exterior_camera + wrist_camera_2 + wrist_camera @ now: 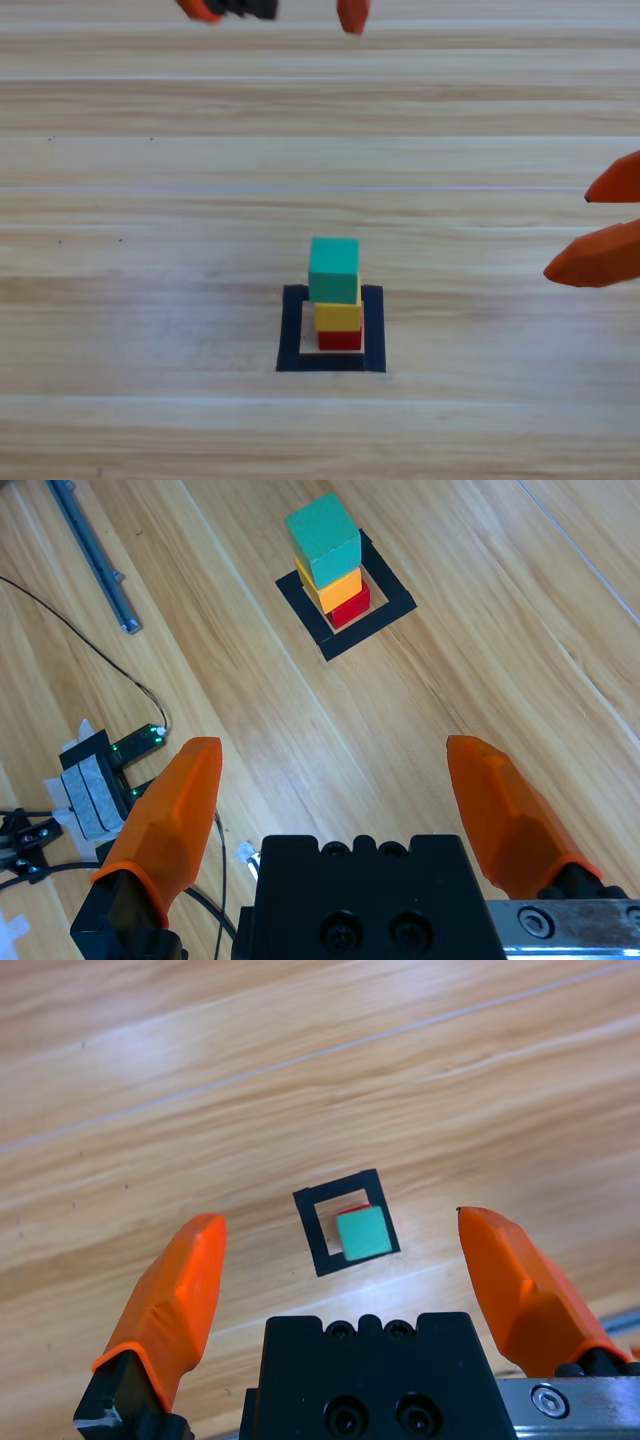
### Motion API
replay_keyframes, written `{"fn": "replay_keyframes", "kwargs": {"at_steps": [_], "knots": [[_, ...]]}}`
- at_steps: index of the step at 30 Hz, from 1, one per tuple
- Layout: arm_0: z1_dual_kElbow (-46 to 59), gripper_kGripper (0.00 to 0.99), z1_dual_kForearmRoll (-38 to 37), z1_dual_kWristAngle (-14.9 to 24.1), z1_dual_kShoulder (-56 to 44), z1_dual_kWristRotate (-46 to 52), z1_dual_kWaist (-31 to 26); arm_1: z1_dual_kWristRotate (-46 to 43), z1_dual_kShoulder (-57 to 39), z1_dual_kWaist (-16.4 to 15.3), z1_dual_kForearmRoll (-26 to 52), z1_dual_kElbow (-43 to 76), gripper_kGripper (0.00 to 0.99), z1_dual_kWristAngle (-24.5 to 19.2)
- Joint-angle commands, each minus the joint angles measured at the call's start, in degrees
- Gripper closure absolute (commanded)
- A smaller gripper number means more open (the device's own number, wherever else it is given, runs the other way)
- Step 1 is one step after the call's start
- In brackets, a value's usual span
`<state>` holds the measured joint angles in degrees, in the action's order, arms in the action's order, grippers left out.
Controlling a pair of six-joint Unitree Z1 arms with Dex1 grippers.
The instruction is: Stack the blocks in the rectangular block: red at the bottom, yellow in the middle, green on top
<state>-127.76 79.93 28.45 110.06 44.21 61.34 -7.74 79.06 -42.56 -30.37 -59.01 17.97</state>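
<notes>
A three-cube stack stands inside the black tape square (291,335) (312,1237) (388,617): the red cube (340,340) (350,608) at the bottom, the yellow cube (338,316) (335,584) on it, the teal-green cube (334,270) (362,1233) (324,539) on top. My left gripper (278,14) (345,1280) is at the top edge of the high view, open, far from the stack. My right gripper (600,225) (335,805) is at the right edge, open and holding nothing, well to the right of the stack.
In the right wrist view a grey rail (95,555), black cables (80,630) and a small electronic box (95,775) lie on the tabletop on the left. Bare wooden tabletop (150,300) surrounds the tape square.
</notes>
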Motion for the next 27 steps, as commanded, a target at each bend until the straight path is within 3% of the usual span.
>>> {"fn": "replay_keyframes", "kwargs": {"at_steps": [1, 6, 10, 15, 27], "knots": [[13.59, 0.0, -9.88, 1.52, -1.86, -7.12, 11.87, -0.61, 3.21, -1.83, 0.84, 0.74, 0.005, -0.92], [47.6, 0.0, -36.68, -2.26, -17.51, -13.88, 14.42, -0.61, 3.21, -1.83, 0.84, 0.56, 0.005, -0.83], [60.87, 0.0, -43.89, -2.26, -25.86, -13.53, 14.42, -0.61, 3.47, -1.83, 0.93, 0.65, 0.005, -0.83], [68.34, 0.0, -48.99, -2.52, -32.45, -14.32, 14.42, -0.61, 3.82, -1.83, 0.84, 0.65, 0.005, -0.83], [70.98, 0.0, -54.26, -3.49, -31.48, -14.67, 14.33, -0.61, 3.56, -1.83, 0.93, 0.65, 0.005, -0.65]]}}
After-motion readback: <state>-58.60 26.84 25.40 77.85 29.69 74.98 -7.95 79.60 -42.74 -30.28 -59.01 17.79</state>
